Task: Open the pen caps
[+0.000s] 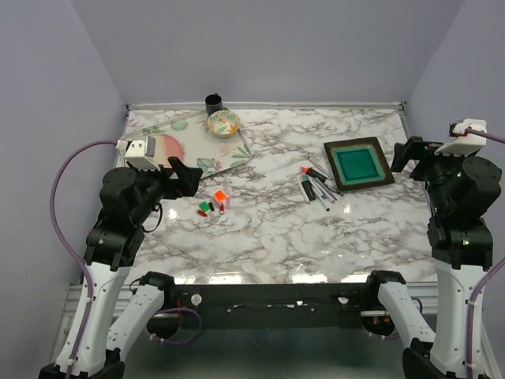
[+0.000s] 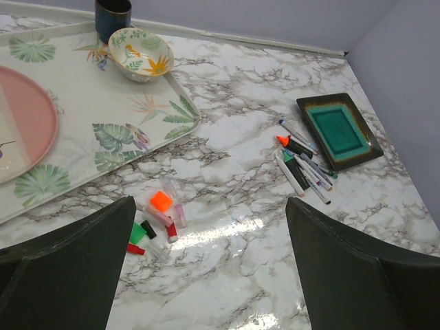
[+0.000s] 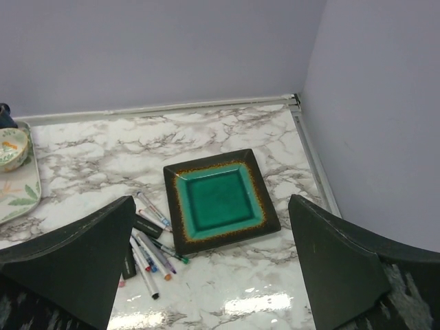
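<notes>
**Left pincer** (image 2: 210, 200). Raised above the table, fingers spread wide, nothing held.

**Right pincer** (image 3: 211, 199). Likewise raised, with jaws fully apart and nothing gripped.

**Item 1, pen caps** (image 2: 158, 216). A small loose cluster is seen lying flat just ahead of and below the left pincer, nearer its left finger. Orange, green, red and dark pieces can be told apart, with some clear or pale ones among them. They are judged to have been gathered on this side so that removed caps are kept away from the bodies.

**Item 2, pens** (image 3: 148, 244). A bundle is laid roughly parallel, ahead of the right pincer on its left-finger side and well apart from the caps. An orange tip and a green tip are shown bare on the two thicker black ones. Whether every thin pen has been uncapped cannot be told. The work is judged to be largely done.

**Item 3, teal square plate** (image 3: 175, 206). Found directly ahead of the right pincer, just beside the pens, with nothing in it.

**Item 4, leaf-printed tray** (image 2: 89, 103). Set ahead of the left pincer and to its left. A pink plate (image 2: 20, 124), a floral bowl (image 2: 141, 53) and a dark cup (image 2: 112, 17) are carried on it.

**Surface.** A glossy white-and-grey marbled table (image 1: 276, 229), on which light is reflected near the caps.

**Room.** The table is enclosed on three sides by plain lilac walls (image 1: 276, 47).
</notes>
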Robot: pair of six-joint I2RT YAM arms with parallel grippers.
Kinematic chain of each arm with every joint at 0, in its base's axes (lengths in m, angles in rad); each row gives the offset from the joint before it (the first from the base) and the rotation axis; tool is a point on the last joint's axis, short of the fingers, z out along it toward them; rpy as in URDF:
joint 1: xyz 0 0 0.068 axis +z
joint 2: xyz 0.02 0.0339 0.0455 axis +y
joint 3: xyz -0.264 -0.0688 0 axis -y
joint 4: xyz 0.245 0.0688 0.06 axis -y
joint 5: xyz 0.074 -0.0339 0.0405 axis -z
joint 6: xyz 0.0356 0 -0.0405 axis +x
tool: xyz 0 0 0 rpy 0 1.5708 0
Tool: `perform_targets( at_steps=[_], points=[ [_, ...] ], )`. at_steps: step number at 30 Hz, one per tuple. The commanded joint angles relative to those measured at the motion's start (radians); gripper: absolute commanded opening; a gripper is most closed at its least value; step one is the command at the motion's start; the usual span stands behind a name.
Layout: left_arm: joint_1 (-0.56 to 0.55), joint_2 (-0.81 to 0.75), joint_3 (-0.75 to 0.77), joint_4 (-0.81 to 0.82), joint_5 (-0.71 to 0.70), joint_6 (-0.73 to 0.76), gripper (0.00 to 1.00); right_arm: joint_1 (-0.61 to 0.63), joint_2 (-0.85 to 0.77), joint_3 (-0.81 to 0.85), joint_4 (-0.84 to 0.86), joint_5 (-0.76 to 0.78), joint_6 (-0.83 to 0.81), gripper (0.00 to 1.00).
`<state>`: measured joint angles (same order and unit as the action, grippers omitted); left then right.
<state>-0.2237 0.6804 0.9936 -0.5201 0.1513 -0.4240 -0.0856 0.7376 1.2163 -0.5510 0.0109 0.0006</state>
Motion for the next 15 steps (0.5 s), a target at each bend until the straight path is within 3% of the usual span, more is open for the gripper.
perform_targets(
  at_steps=[1,15],
  points=[
    [0.006,-0.034,-0.009,-0.032,0.033,0.042,0.99,-0.005,-0.023,0.035,-0.072,0.063,0.055,1.00],
    [0.006,-0.055,-0.013,-0.038,0.022,0.057,0.99,-0.005,-0.029,0.029,-0.081,0.032,0.055,1.00]
  ],
)
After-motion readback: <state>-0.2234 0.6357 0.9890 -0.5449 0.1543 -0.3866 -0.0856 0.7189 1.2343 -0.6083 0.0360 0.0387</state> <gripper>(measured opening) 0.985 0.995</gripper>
